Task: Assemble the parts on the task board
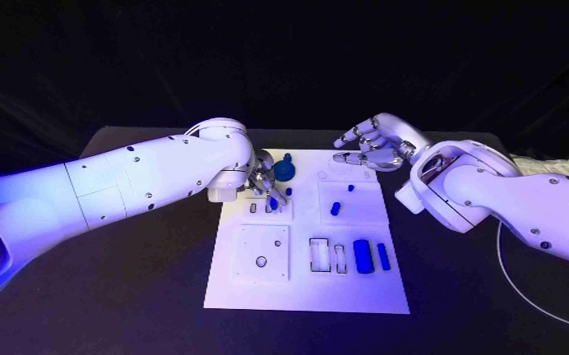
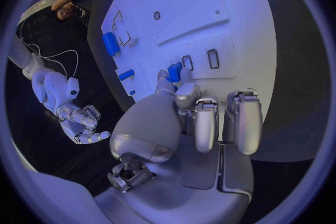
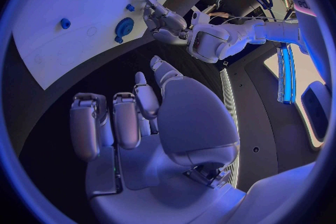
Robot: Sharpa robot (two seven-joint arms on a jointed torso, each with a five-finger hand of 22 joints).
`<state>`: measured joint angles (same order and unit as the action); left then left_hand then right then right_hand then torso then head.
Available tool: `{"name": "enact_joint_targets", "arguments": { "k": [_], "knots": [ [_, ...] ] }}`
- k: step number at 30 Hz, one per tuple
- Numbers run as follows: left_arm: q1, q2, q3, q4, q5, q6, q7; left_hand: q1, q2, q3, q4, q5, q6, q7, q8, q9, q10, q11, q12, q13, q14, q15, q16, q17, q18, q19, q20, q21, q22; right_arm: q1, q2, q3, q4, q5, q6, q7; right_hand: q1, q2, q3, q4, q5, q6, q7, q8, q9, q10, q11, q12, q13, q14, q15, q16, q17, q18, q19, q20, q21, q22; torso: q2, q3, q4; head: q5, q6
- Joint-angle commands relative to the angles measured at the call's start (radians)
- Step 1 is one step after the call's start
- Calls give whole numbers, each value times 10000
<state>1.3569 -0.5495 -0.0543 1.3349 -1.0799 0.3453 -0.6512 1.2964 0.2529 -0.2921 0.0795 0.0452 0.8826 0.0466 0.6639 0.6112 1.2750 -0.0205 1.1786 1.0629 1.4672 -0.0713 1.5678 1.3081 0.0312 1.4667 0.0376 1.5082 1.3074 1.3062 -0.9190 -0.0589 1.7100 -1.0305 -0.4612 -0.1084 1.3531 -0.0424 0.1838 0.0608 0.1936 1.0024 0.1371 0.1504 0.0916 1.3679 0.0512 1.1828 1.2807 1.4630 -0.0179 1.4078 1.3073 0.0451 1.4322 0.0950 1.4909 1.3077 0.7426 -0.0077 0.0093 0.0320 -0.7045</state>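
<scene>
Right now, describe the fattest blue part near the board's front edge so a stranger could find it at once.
Start at the white task board mid-table. In its front right corner, two blue parts stand side by side beside outlined slots. Take the thick blue cylinder; its neighbour, the thin blue peg, is far slimmer and nearer the board's right edge.

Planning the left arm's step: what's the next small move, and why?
Probably ease the left robot hand down to seat the small blue part it holds at its fingertips into a slot on the task board. The part already sits by the rectangular slots; the right robot hand hovers closed, above the board's back edge.
</scene>
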Motion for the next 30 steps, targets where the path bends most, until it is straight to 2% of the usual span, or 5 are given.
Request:
{"name": "enact_joint_targets", "arguments": {
  "k": [1, 8, 20, 25, 30],
  "knots": [
    [-12, -2, -7, 18, 393, 73, 82, 648, 260, 410, -446, 41, -134, -77, -46, 22, -91, -88, -91, -39, 1036, -119, 30, 2627, -27, 352, -79, -47, 1378, -1, 26, 1, -18, -84, 175, -38, 55, -3, 1, -55, 31, 36, -14, 26, 11, -7, -39, -35, -15, 575, -68, -37, 167, 11, -10, -73, -29, 589, 1, -1, -6, 5, -15],
    [-19, -113, -4, 13, 1221, -100, 81, 1366, 358, 1457, -1151, 23, -276, -30, -247, 5, -173, -66, -275, -140, 1036, -138, 30, 2627, -36, 365, -136, -35, 1419, -2, 56, 0, -50, -84, 240, -73, 55, -3, 1, -55, 31, 36, -14, 26, 11, -7, -39, -35, -15, 575, -68, -37, 167, 11, -10, -73, -29, 589, 1, -1, 2, 12, -34],
    [-23, -590, 55, 360, 2268, -615, 55, 1225, 293, 1698, -1277, 23, -256, -12, -272, 38, -149, -44, -307, -157, 1036, -117, 30, 2627, -31, 345, -113, -54, 1393, -6, 93, -4, -94, -78, 300, -86, 35, 7, 0, -47, 45, 33, -13, 36, 10, -18, -37, -60, -33, 569, -67, -57, 142, 16, -27, -74, -40, 564, -4, 12, 12, 34, -46],
    [-42, -842, 74, 705, 1959, -1269, 114, 1116, 249, 1779, -1326, 23, -220, -20, -256, 71, -80, -47, -247, -86, 1036, -115, 30, 2627, -40, 369, -108, -30, 1440, -12, 112, -6, -114, -49, 311, -72, 35, 7, 0, -47, 45, 33, -13, 36, 10, -18, -37, -60, -33, 569, -67, -57, 142, 16, -27, -74, -40, 564, 5, 5, 3, 60, -48],
    [-193, -1041, 81, 1017, 1062, -1840, 178, 1054, 210, 1853, -1386, 23, -196, -32, -239, 102, -50, -58, -237, -82, 1036, -121, 30, 2627, -49, 393, -108, -7, 1483, -16, 104, -7, -119, -34, 320, -63, 21, 10, -4, -40, 43, 33, -12, 40, 9, -22, -35, -68, -39, 569, -67, -57, 143, 18, -34, -75, -45, 555, -4, -5, 5, 31, -83]
  ]
}}
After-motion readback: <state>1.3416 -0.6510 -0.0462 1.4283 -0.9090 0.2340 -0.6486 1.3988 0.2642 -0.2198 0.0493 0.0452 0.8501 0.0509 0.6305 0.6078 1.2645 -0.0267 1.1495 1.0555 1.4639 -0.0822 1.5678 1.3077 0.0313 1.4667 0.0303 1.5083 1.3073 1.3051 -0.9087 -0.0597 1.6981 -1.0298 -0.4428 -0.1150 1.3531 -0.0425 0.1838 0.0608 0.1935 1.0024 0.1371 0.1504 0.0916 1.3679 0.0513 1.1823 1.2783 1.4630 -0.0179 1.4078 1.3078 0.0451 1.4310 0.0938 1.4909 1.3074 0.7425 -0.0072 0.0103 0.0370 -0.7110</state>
